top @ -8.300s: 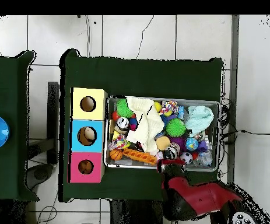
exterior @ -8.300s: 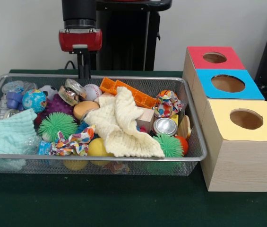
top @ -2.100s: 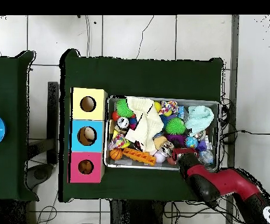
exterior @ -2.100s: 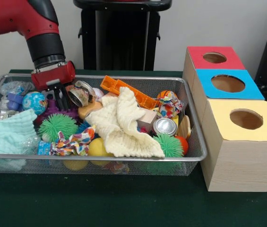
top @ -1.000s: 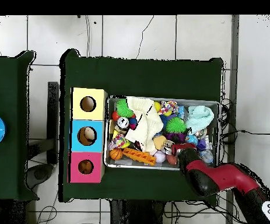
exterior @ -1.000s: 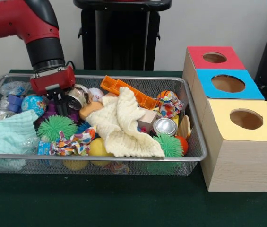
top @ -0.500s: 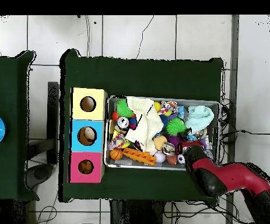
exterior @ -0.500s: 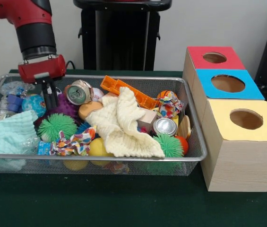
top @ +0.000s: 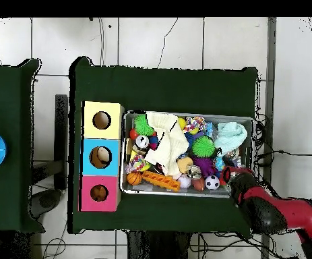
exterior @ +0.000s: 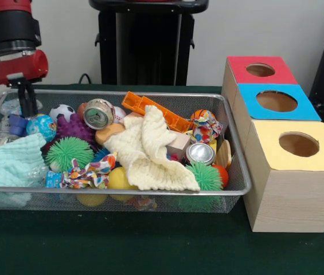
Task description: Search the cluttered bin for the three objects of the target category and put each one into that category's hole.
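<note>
The silver wire-mesh bin (exterior: 150,95) is packed with clutter and also shows in the overhead view (top: 122,156). No soft animal toy shows clearly, and the orange tiger is hidden. My gripper (exterior: 27,107) hangs from the red wrist over the bin's far left corner, above a clear plastic item and a blue piece. Nothing shows in it. In the overhead view the gripper (top: 231,173) is at the bin's right near corner. The red-panelled box's round hole (exterior: 260,70) is at the far right, and it also shows in the overhead view (top: 99,193).
The blue-panelled box (exterior: 276,101) and the yellow-panelled box (exterior: 298,144) stand beside the bin. In the bin lie a cream cloth (exterior: 144,152), green spiky balls (exterior: 70,152), a purple spiky ball (exterior: 73,127), a can (exterior: 98,113), an orange brick plate (exterior: 156,112), patterned scraps (exterior: 87,173) and a mint cloth (exterior: 10,160).
The arm has swung from above the can and purple spiky ball to the bin's far left corner. The can, a soccer ball and the purple ball now show uncovered.
</note>
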{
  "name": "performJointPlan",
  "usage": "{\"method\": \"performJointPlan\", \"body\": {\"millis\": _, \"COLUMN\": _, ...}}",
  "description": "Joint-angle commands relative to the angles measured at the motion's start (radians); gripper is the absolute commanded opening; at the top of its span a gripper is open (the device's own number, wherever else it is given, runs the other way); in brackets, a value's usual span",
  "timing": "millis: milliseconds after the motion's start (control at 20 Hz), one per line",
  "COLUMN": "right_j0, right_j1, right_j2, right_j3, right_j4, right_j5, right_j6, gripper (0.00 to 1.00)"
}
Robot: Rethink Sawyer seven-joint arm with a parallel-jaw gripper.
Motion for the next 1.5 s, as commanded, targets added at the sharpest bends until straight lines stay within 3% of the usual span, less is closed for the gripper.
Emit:
{"method": "performJointPlan", "body": {"millis": 50, "right_j0": -0.117, "right_j1": 0.108, "right_j2": 0.069, "right_j3": -0.065, "right_j4": 0.023, "right_j5": 0.198, "right_j6": -0.508, "gripper": 0.0}}
{"method": "performJointPlan", "body": {"millis": 200, "right_j0": -0.149, "right_j1": 0.156, "right_j2": 0.062, "right_j3": -0.088, "right_j4": 0.019, "right_j5": 0.218, "right_j6": -0.561, "gripper": 0.0}}
{"method": "performJointPlan", "body": {"millis": 550, "right_j0": -0.173, "right_j1": 0.253, "right_j2": 0.009, "right_j3": -0.113, "right_j4": -0.036, "right_j5": 0.163, "right_j6": -0.588, "gripper": 0.0}}
{"method": "performJointPlan", "body": {"millis": 800, "right_j0": -0.197, "right_j1": 0.37, "right_j2": -0.01, "right_j3": -0.186, "right_j4": -0.044, "right_j5": 0.163, "right_j6": -0.696, "gripper": 0.0}}
{"method": "performJointPlan", "body": {"millis": 1050, "right_j0": -0.2, "right_j1": 0.486, "right_j2": -0.026, "right_j3": -0.244, "right_j4": -0.092, "right_j5": 0.1, "right_j6": -0.729, "gripper": 0.0}}
{"method": "performJointPlan", "body": {"millis": 1350, "right_j0": -0.159, "right_j1": 0.532, "right_j2": -0.054, "right_j3": -0.256, "right_j4": -0.164, "right_j5": 0.005, "right_j6": -0.617, "gripper": 0.0}}
{"method": "performJointPlan", "body": {"millis": 1500, "right_j0": -0.099, "right_j1": 0.488, "right_j2": -0.09, "right_j3": -0.234, "right_j4": -0.195, "right_j5": -0.056, "right_j6": -0.484, "gripper": 0.0}}
